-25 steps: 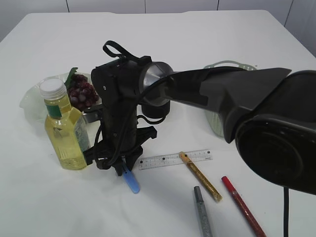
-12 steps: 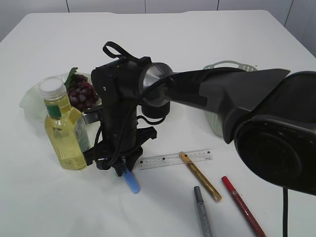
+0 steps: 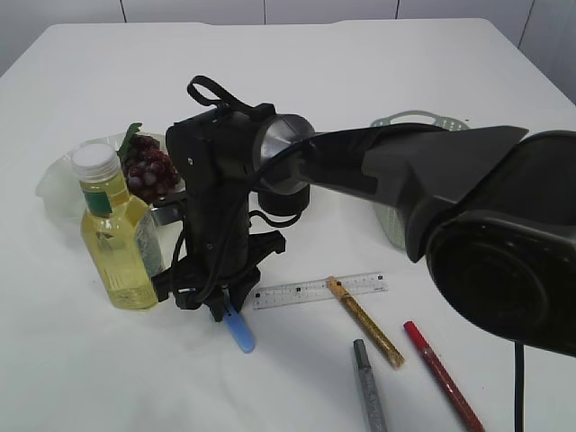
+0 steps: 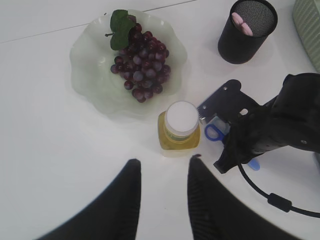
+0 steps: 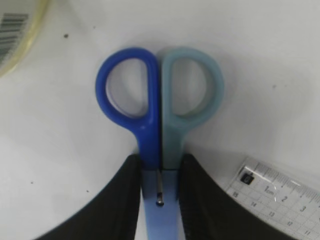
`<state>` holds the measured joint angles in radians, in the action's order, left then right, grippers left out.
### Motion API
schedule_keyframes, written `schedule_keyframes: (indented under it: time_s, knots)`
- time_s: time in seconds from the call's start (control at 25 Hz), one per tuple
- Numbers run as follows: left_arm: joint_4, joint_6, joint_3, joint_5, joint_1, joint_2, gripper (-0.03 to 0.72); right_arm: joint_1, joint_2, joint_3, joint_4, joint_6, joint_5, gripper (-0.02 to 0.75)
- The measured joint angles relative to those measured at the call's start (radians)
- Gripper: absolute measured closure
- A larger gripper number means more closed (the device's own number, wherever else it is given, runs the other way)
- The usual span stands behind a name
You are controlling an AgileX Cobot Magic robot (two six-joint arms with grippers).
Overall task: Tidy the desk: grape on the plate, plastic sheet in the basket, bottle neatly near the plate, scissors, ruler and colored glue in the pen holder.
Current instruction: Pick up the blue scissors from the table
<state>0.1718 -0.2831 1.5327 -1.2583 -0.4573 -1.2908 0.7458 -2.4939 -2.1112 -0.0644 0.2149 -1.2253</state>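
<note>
white table (image 3: 378, 90), right claw (image 5: 159, 200) gripping scissors (image 5: 159, 100)

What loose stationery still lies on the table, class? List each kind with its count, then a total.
Scissors, gripped by the right tool: 1
Ruler: 1
Gold glitter glue pen: 1
Silver glitter glue pen: 1
Red glitter glue pen: 1
Total: 5

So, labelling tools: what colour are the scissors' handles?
One dark blue, one pale teal on the scissors; clearest in the right wrist view.
</note>
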Motion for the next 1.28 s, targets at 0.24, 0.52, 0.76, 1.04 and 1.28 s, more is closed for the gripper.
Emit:
schedule_keyframes:
  time_s: [0.24,0.52,0.76,1.04,1.28]
  knots:
    - [0.0,0.0,0.0,0.0,0.0,0.0,0.453,0.0,0.0,0.0,0.0,0.0,0.0,0.575]
    - [0.0,0.0,0.0,0.0,0.0,0.0,0.453,0.0,0.0,-0.001,0.0,0.0,-0.001,0.582]
    - [0.0,0.0,0.0,0.0,0.0,0.0,0.453,0.0,0.0,-0.001,0.0,0.0,-0.001,0.582]
    - [0.0,0.0,0.0,0.0,0.0,0.0,0.453,0.0,0.0,-0.001,-0.003,0.008,-0.001,0.582]
    - [-0.006,0.0,0.0,0.0,0.0,0.0,0.453,0.0,0.012,0.001,0.022,0.024,-0.001,0.582]
